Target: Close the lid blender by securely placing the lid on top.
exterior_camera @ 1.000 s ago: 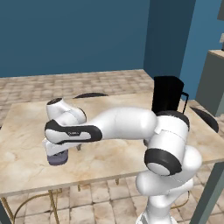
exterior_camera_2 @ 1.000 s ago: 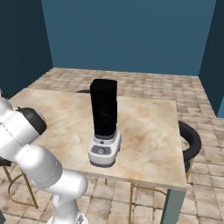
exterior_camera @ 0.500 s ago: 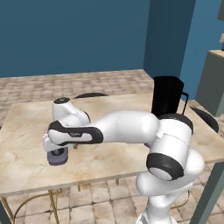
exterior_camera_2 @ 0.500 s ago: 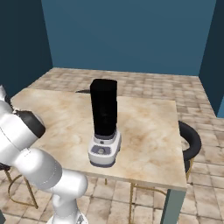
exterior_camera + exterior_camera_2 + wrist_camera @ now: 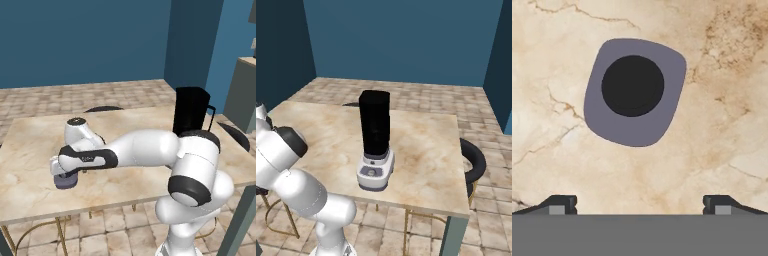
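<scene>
The lid (image 5: pixel 634 92), a greyish-lavender rounded square with a dark round centre, lies flat on the marble table (image 5: pixel 722 60). My gripper (image 5: pixel 639 205) hangs off to one side of it, open, with its two fingertips (image 5: pixel 559 204) spread wider than the lid and nothing between them. From the left base view the hand (image 5: pixel 62 169) sits close to the lid (image 5: pixel 65 182), near the table's front left edge. The blender (image 5: pixel 375 140), a tall black jar on a light base, stands uncovered on the table; in the left base view the blender (image 5: pixel 191 109) rises behind my arm, far to the right.
The marble table (image 5: pixel 30 150) ends close in front of the lid. Black round stools stand at the table's right side (image 5: pixel 474 159) and far side (image 5: pixel 102 108). Blue walls lie beyond a tiled floor.
The hand has sunk slightly toward the lid and the arm's elbow has shifted a little. Lid and blender have stayed in place.
</scene>
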{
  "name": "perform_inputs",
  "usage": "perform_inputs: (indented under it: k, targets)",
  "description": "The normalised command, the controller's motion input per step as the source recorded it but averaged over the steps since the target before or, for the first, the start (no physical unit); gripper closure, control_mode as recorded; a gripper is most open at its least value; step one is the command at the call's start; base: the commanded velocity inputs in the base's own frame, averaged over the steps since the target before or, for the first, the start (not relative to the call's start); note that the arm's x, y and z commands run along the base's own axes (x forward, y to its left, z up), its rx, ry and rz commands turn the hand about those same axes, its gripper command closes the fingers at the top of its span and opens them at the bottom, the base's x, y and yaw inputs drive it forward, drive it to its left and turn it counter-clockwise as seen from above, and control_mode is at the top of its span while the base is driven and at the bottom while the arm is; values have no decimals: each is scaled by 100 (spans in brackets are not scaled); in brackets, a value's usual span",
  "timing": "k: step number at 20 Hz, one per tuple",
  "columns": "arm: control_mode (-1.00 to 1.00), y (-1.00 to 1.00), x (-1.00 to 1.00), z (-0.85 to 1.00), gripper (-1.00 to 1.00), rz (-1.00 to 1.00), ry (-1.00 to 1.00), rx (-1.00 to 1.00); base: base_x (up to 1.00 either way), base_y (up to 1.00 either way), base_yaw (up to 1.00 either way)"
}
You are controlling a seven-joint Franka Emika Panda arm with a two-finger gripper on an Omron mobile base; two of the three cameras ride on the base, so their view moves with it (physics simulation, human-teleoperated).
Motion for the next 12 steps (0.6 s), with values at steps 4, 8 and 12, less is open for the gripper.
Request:
perform_inputs:
  k: [4,8,12]
  targets:
    - [-100,36,2,0,-100,0,0,-4,0,0,0]
    - [-100,30,1,0,-100,0,0,-5,0,0,0]
    - [-100,12,0,0,-100,0,0,-2,0,0,0]
